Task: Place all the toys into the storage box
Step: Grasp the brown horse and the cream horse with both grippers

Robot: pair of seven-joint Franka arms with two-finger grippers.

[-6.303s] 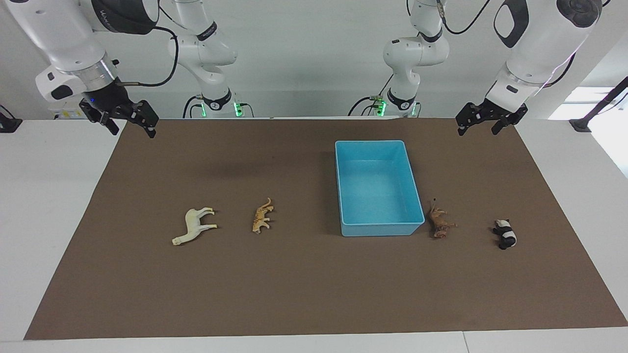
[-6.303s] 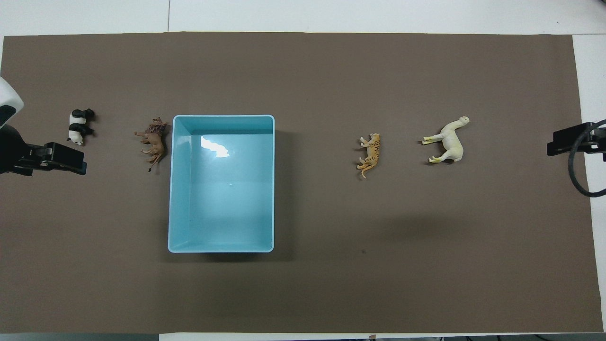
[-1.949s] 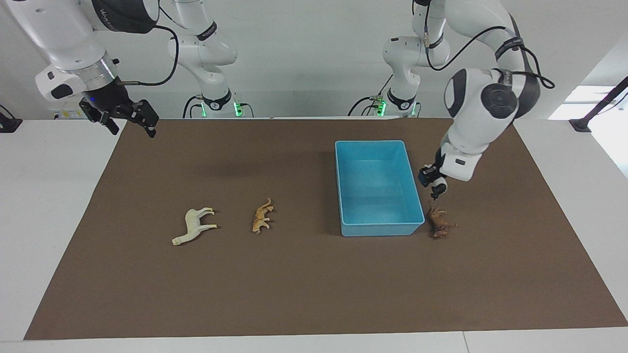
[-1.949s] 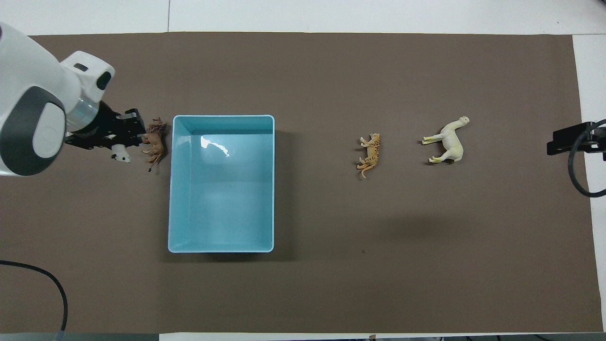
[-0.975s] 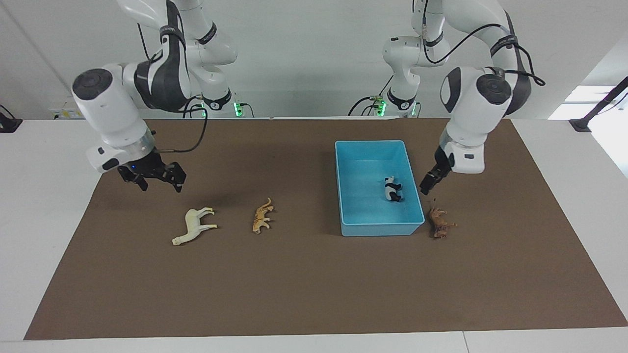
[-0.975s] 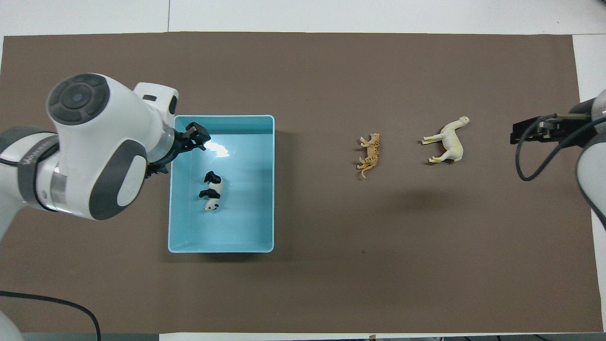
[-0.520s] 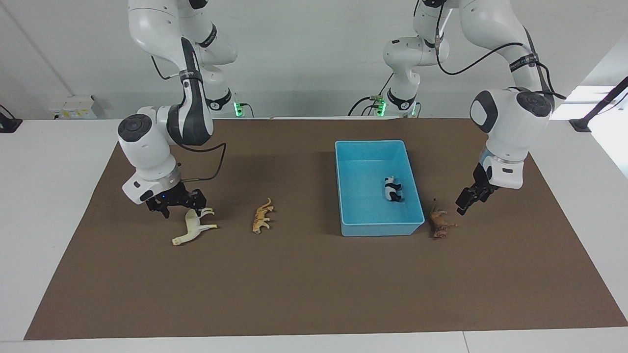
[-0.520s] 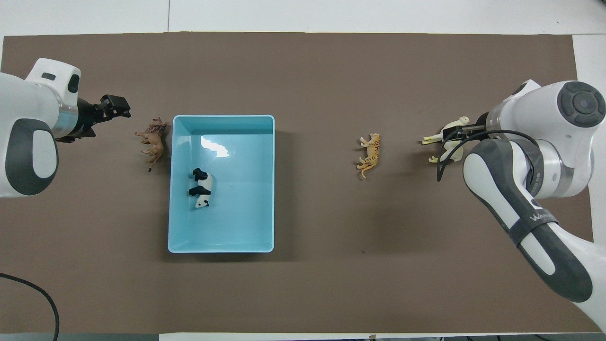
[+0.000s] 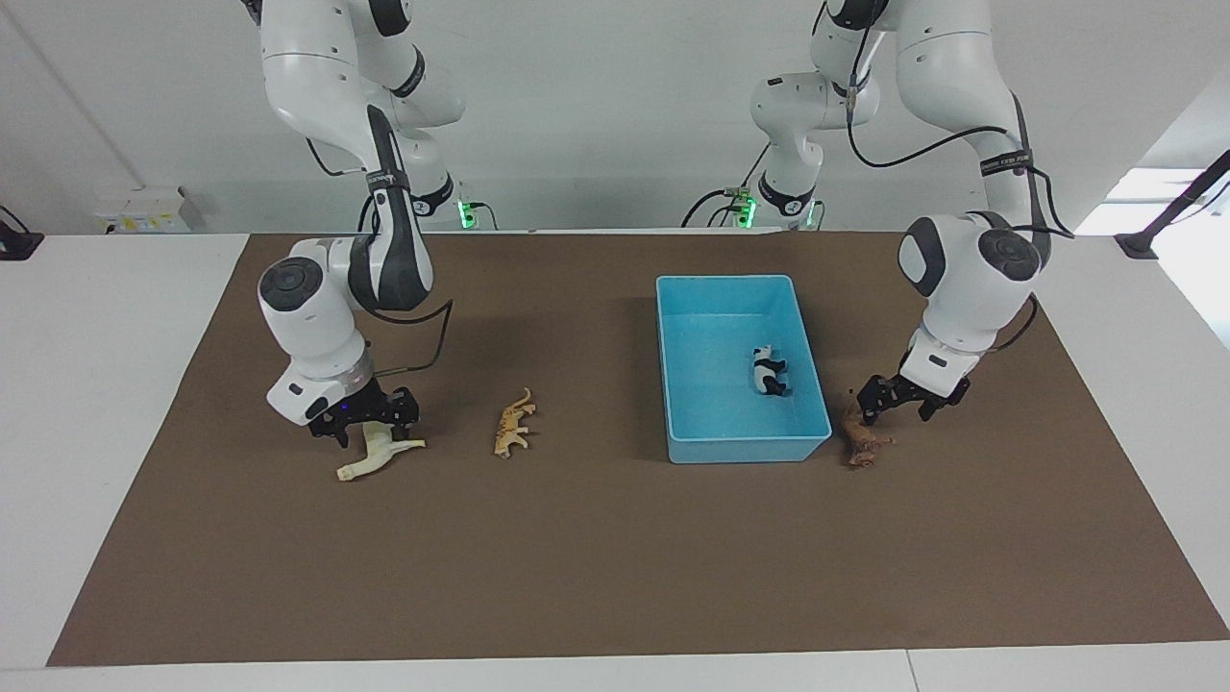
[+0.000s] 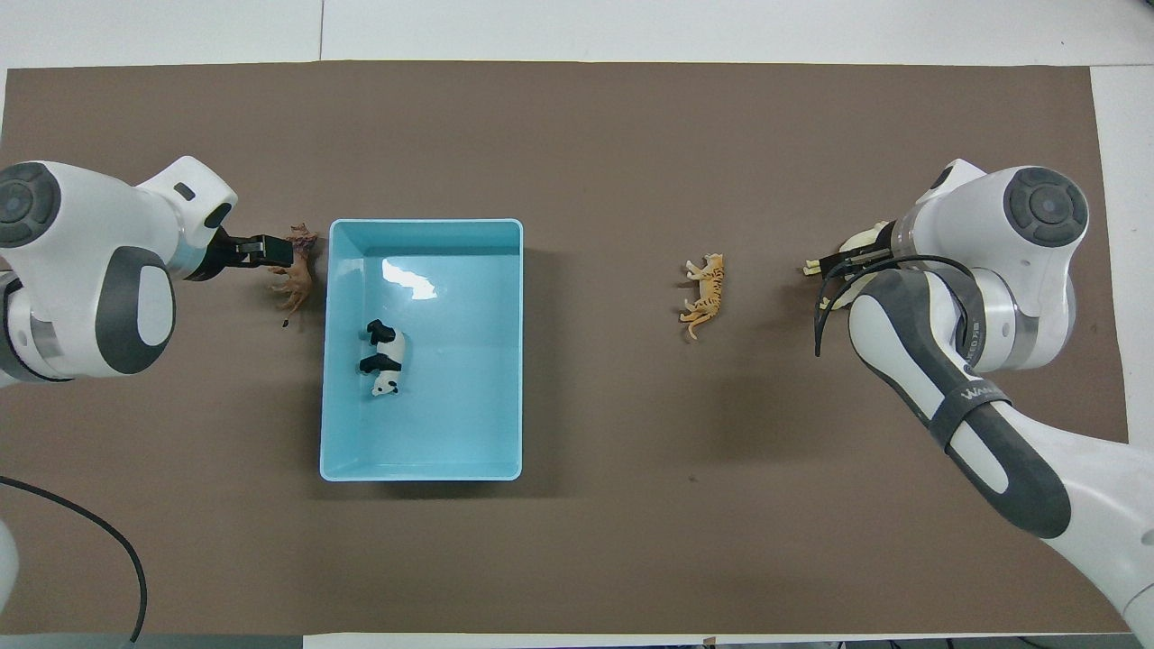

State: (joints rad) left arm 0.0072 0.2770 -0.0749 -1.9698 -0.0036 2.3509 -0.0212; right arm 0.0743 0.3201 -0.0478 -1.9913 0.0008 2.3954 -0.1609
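Two white arms reach down over a brown mat (image 9: 615, 557) that covers most of a white table (image 9: 96, 404); a plain pale wall rises past the arm bases, where small green lights glow.

Near the middle of the mat, toward the left arm's end, sits the blue box (image 9: 738, 450). The panda (image 9: 770, 372) lies on its side inside it, close to the wall on the left arm's side.

The lion (image 9: 862, 437) lies on the mat just beside the box, at its corner farthest from the robots. The left gripper (image 9: 898, 402) is low over the lion, fingers spread apart, with nothing between them; whether a fingertip touches the toy I cannot tell.

The cat (image 9: 513, 423) lies on its side in the open, between the box and the horse (image 9: 377, 455), well apart from both. The horse lies toward the right arm's end of the table. The right gripper (image 9: 363, 416) is down over the horse's body with its fingers wide; only the neck, head and a leg show beyond it. From overhead the right arm's wrist hides most of the horse (image 10: 856, 243). Neither toy is lifted.
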